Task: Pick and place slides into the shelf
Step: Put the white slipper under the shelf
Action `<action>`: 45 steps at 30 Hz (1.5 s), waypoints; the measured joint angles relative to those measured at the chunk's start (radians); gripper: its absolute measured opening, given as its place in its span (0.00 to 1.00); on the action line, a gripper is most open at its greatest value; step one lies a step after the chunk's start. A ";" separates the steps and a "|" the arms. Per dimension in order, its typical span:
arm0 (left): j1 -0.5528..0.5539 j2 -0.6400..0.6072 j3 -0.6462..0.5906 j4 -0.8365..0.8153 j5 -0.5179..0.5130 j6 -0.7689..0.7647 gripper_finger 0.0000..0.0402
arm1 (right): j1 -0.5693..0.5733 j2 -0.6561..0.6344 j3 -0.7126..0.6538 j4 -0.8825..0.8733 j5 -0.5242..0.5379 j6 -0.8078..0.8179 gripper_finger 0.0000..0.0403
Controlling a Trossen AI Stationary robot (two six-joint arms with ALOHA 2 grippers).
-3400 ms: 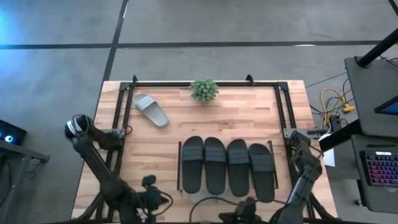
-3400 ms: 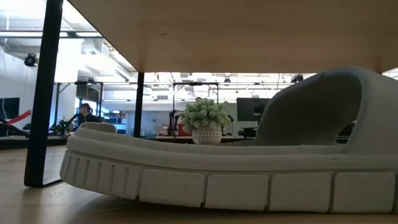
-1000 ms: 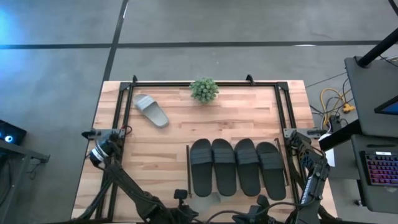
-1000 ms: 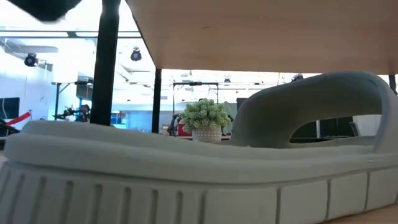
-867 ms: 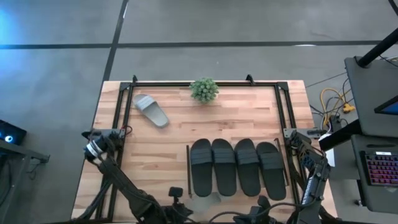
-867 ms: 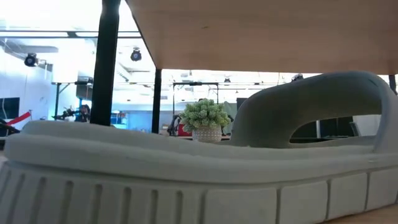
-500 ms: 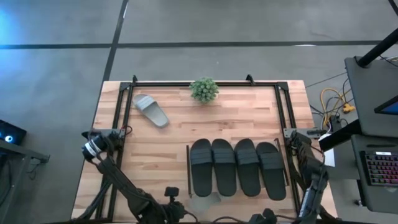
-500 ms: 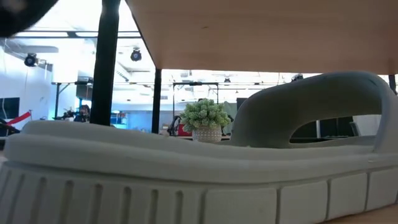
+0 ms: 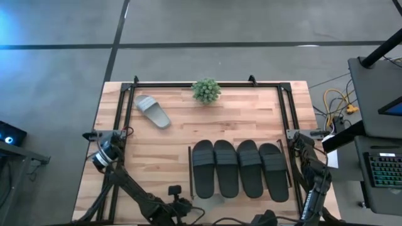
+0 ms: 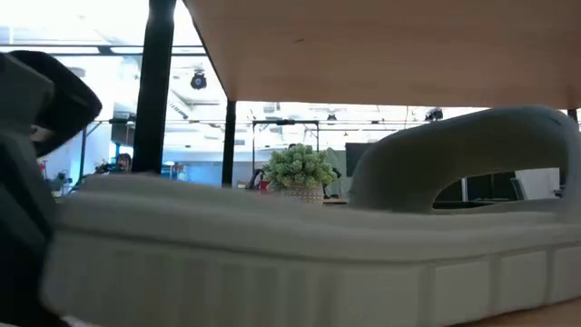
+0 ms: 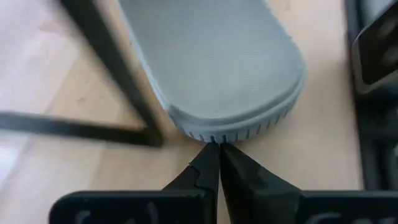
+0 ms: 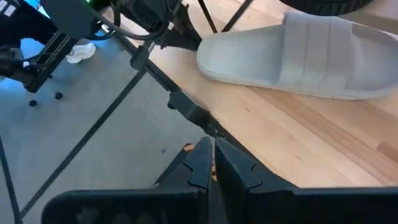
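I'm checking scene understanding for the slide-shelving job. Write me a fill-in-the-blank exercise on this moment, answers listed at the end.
1. The number of black slides lying side by side on the shelf is ____.
2. The light grey slide lying alone near the table's far left corner has the colour ____.
3. The left gripper, its tip right at the rounded end of another grey slide, has its fingers ____.
4. The small potted plant stands at the table's ____ edge.

Missing words: four; light grey; shut; far
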 joint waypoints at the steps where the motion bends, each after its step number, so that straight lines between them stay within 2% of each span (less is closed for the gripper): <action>1: 0.005 0.004 0.000 0.038 0.000 0.010 0.00 | 0.000 0.000 0.000 0.000 0.000 0.000 0.03; 7: 0.024 0.008 0.001 0.283 -0.014 0.167 0.00 | 0.000 0.000 0.000 -0.003 -0.001 0.000 0.03; 12: 0.035 0.008 0.002 0.294 0.001 0.200 0.00 | 0.000 -0.002 0.000 -0.023 -0.007 0.000 0.03; 14: 0.036 0.008 0.004 0.296 0.059 0.211 0.00 | 0.000 -0.002 0.000 -0.024 -0.022 -0.001 0.03; 19: 0.034 0.007 0.006 0.349 0.228 0.271 0.00 | 0.001 -0.003 -0.008 -0.051 -0.145 0.042 0.03; 26: 0.027 -0.034 0.004 0.263 0.243 0.270 0.00 | 0.008 -0.004 -0.066 0.003 -0.166 0.163 0.03; 30: 0.001 -0.090 0.007 0.127 0.215 0.268 0.00 | 0.007 -0.004 -0.116 0.099 -0.160 0.165 0.03; 35: -0.029 -0.169 0.000 -0.099 0.027 0.186 0.00 | 0.007 -0.004 -0.193 0.173 -0.157 0.195 0.03; 38: -0.017 -0.185 -0.009 -0.155 -0.036 0.163 0.00 | 0.007 -0.004 -0.227 0.196 -0.156 0.221 0.03; 40: -0.004 -0.190 -0.011 -0.137 -0.024 0.162 0.00 | 0.007 -0.004 -0.235 0.203 -0.157 0.232 0.03; 43: 0.005 -0.194 -0.010 -0.058 0.081 0.186 0.00 | 0.008 -0.004 -0.232 0.206 -0.157 0.231 0.03; 45: 0.000 -0.194 -0.010 -0.017 0.115 0.193 0.00 | 0.011 -0.004 -0.221 0.207 -0.159 0.217 0.03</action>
